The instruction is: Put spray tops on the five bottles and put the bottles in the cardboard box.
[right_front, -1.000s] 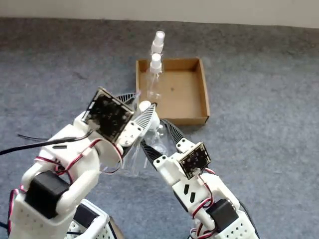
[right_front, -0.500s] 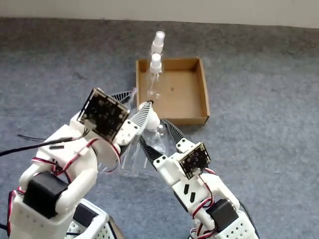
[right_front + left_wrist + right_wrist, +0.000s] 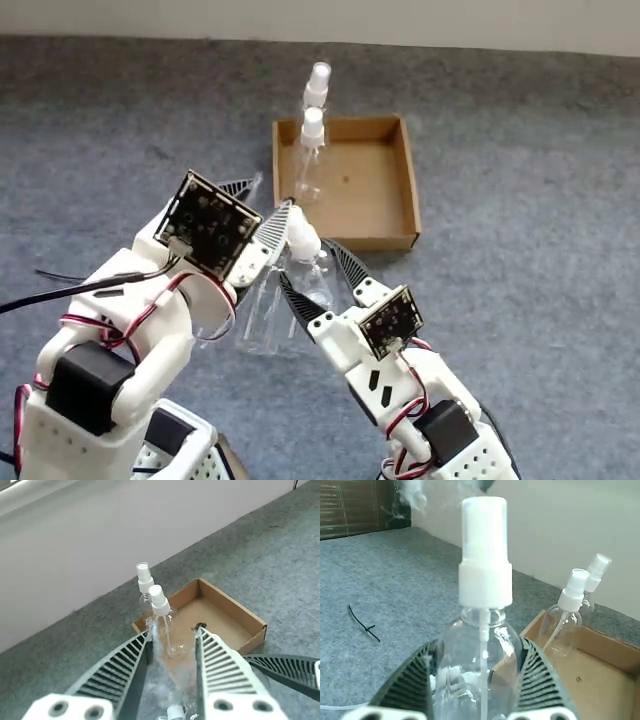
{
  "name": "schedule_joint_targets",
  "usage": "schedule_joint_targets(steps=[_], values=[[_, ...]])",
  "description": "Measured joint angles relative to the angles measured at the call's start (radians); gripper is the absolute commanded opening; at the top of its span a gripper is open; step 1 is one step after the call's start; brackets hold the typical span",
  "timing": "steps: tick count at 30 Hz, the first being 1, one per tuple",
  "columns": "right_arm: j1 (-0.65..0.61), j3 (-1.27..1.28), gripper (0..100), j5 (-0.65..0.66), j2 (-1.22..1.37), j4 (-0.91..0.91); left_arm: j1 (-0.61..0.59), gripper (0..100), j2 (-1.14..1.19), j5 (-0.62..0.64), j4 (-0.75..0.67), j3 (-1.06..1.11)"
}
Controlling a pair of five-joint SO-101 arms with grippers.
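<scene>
Grey carpet (image 3: 520, 150) everywhere, pale wall (image 3: 75, 540) at the far end, and the cardboard box (image 3: 395, 240) sits out in front of your two arms. Your right gripper (image 3: 481, 650) is clamped on a clear bottle (image 3: 480, 680), one jaw on each side of the body. It's holding the bottle upright just short of the box's near-left corner. That bottle has a white spray top (image 3: 485, 555) on its neck.

Your left gripper (image 3: 172, 631) hangs right beside it with the jaws spread apart, gripping nothing. The spray top sits to the right of them both, and I can't tell if either jaw touches it.

There are two more capped ones. The nearer bottle (image 3: 305, 175) stands upright inside the box against the left wall. The far bottle (image 3: 318, 80) is up by the far-left corner, and honestly I can't tell whether it's inside or just behind the wall.

There's also a black cable tie (image 3: 364, 625) lying on the carpet, well apart from the box.
</scene>
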Motion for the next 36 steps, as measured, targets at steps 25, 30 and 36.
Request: schedule_joint_targets(steps=[25, 30, 36], values=[[0.002, 0.002, 0.4, -0.002, 0.002, 0.000, 0.147, 13, 0.100, 0.000, -0.005, 0.012], [0.002, 0.002, 0.4, -0.002, 0.002, 0.000, 0.149, 13, 0.101, 0.003, -0.003, 0.012], [0.002, 0.002, 0.4, -0.002, 0.002, 0.000, 0.143, 13, 0.114, 0.000, 0.032, -0.046]])
